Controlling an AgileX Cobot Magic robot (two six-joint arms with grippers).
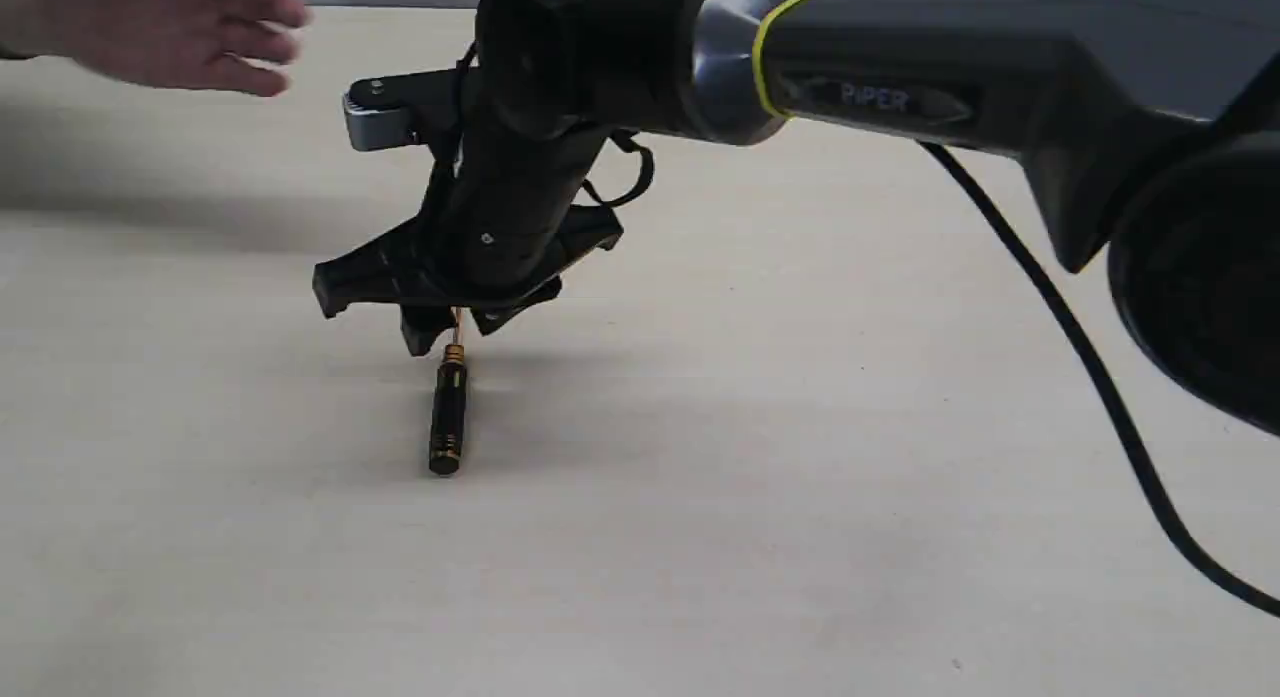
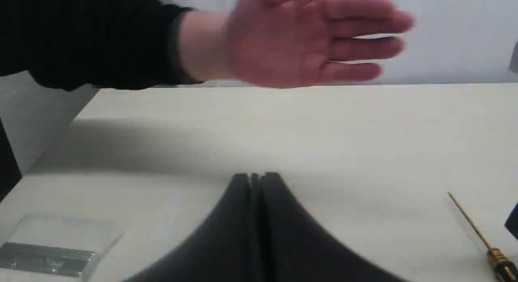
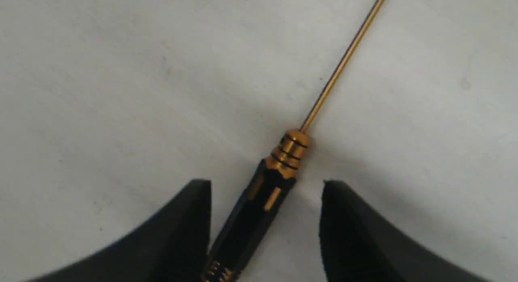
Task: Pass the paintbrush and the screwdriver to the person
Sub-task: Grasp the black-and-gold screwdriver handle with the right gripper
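The screwdriver (image 1: 447,409) lies flat on the pale table, black handle toward the front, thin shaft hidden under my right gripper (image 1: 452,329). In the right wrist view the screwdriver (image 3: 267,193) lies between the open right gripper (image 3: 267,185), one finger on each side of the handle's shaft end, apart from it. The person's open hand (image 1: 170,32) hovers at the far left above the table; the left wrist view shows the hand (image 2: 299,39) palm open with a dark sleeve. My left gripper (image 2: 255,177) is shut with nothing in it. The paintbrush is out of view.
A clear plastic bag (image 2: 52,249) with a dark printed strip lies on the table near the left arm. The right arm's black cable (image 1: 1080,357) hangs over the table's right side. The table's far edge (image 2: 323,85) meets a pale wall.
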